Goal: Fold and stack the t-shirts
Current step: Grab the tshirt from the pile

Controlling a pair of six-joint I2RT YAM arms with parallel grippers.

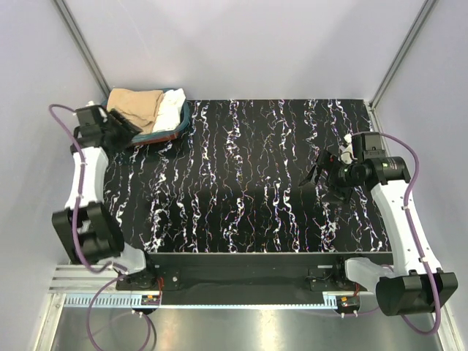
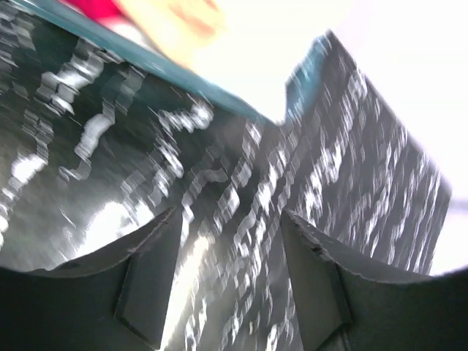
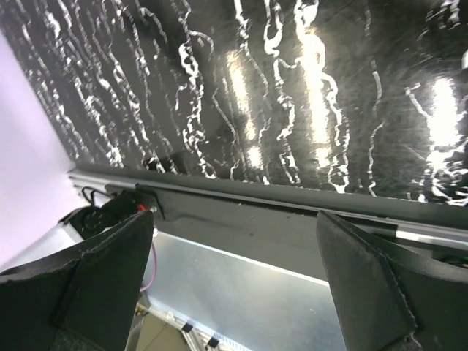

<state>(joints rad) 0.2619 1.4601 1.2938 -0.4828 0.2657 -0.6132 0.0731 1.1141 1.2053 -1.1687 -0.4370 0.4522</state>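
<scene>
Left gripper (image 2: 230,219): my fingers are spread with nothing between them; I hang over the table's far-left corner, just beside the basket.
Basket (image 1: 184,121): teal, at the far-left corner of the table (image 1: 241,168), holding all the shirts I can see.
Tan shirt (image 1: 135,106): bunched in the basket's left part, just beyond my left fingertips.
Red shirt (image 2: 95,7): only a blurred sliver in my left wrist view, past the basket rim.
White shirt (image 1: 170,110): in the basket's right part, touching the tan one.
Right gripper (image 3: 235,219): fingers wide apart, empty, over the table's right side, well apart from basket and shirts.
</scene>
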